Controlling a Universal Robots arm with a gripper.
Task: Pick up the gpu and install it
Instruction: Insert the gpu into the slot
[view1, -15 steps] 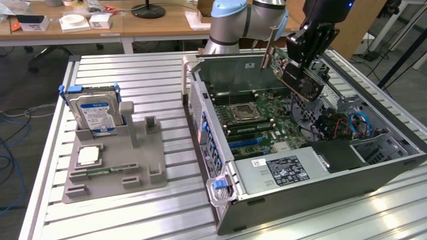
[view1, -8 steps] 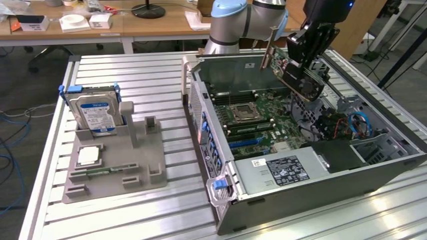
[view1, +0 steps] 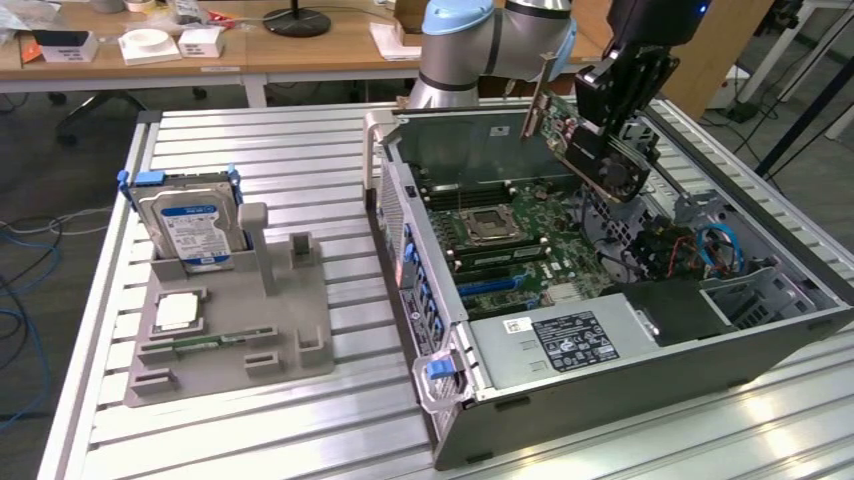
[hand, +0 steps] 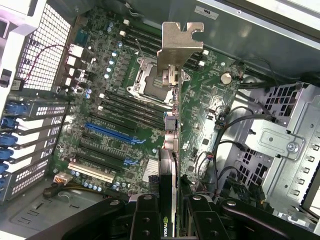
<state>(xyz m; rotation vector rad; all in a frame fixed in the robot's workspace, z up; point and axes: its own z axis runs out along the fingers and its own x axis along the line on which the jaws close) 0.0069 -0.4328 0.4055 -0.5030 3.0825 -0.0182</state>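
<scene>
Hold the thin green-board gpu (view1: 587, 150) with black cooler and silver bracket, pinched in the black gripper (view1: 611, 110) at one o'clock of the long blue motherboard slot (view1: 497, 284) in the exterior view, upright and square to it.

Bright overhead light; soft glare on metal table (view1: 747, 420)

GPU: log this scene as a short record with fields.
held item: gpu, silver end bracket leading
jaws: shut on the gpu
gpu position: in the air over the open computer case, above the motherboard, not seated
blue slot: empty
exterior view's left: hard drive upright in the grey holder
</scene>
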